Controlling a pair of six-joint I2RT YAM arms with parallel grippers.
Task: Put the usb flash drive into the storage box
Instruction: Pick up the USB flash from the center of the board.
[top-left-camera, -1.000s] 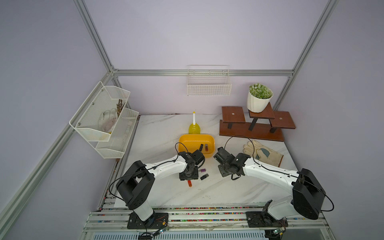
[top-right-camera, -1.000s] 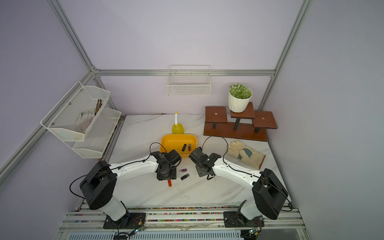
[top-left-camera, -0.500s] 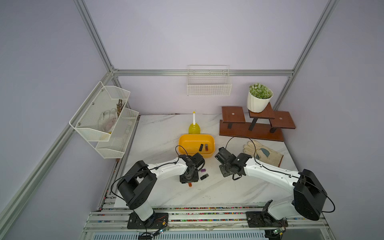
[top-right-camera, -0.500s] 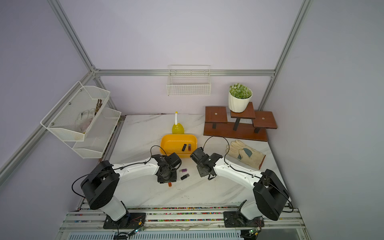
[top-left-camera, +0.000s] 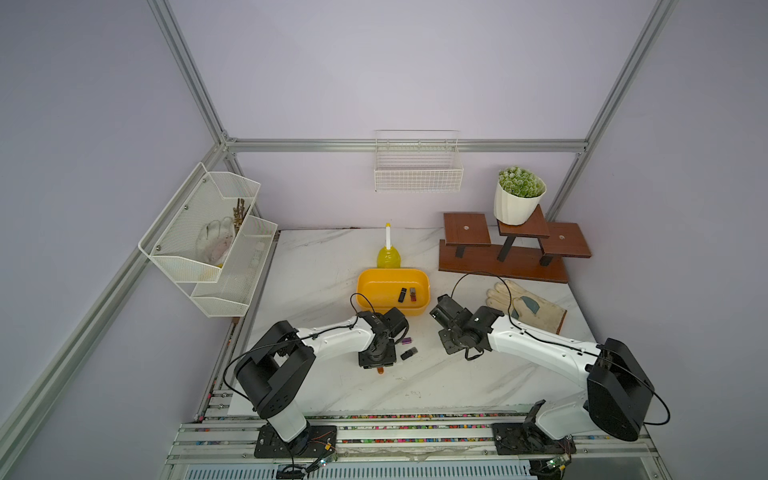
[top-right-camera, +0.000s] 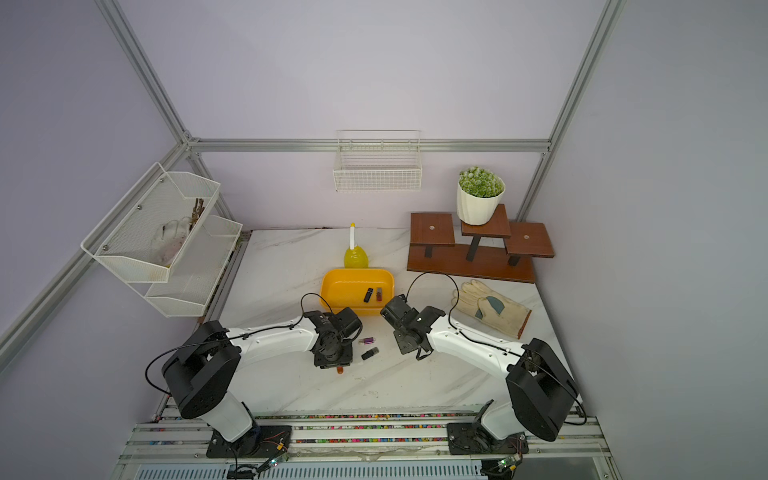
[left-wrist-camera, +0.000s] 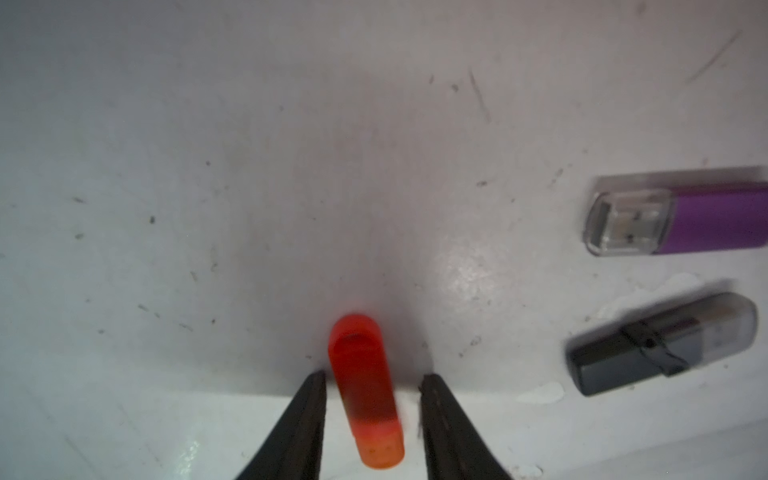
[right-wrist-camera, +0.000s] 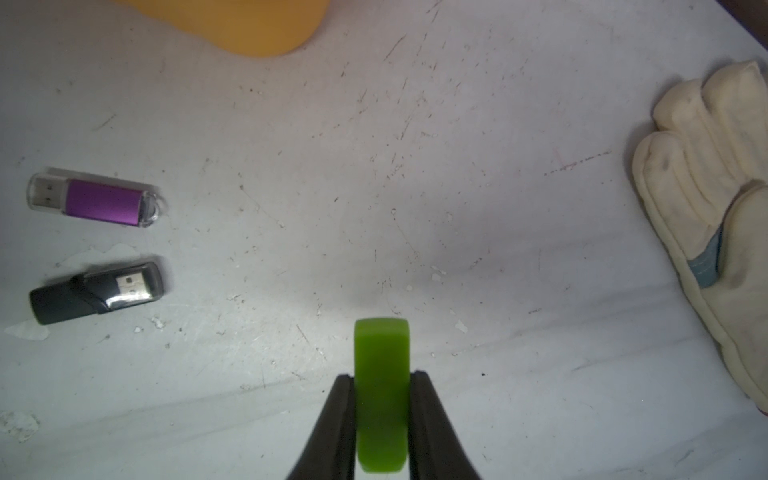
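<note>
The storage box (top-left-camera: 371, 277) (top-right-camera: 335, 277) is a yellow tub mid-table with a black and a red-brown drive inside; its corner (right-wrist-camera: 249, 29) shows in the right wrist view. An orange-red usb flash drive (left-wrist-camera: 363, 386) lies on the table between the fingers of my left gripper (left-wrist-camera: 372, 376), which is open with a gap on each side. In both top views its tip (top-left-camera: 380, 371) (top-right-camera: 340, 371) pokes out under that gripper (top-left-camera: 377, 360). My right gripper (right-wrist-camera: 382, 374) (top-left-camera: 453, 345) is shut on a green drive (right-wrist-camera: 381, 395), a hand's width above the table.
A purple drive (top-left-camera: 406, 340) (left-wrist-camera: 706, 216) (right-wrist-camera: 99, 203) and a black drive (top-left-camera: 409, 353) (left-wrist-camera: 648, 353) (right-wrist-camera: 91, 295) lie between the arms. A work glove (top-left-camera: 525, 305) (right-wrist-camera: 706, 199) lies right; a yellow bottle (top-left-camera: 388, 255) and a wooden stand (top-left-camera: 511, 253) stand behind.
My left gripper has moved toward the table's front and down over the orange-red drive, and its jaws have narrowed. The right arm has barely moved.
</note>
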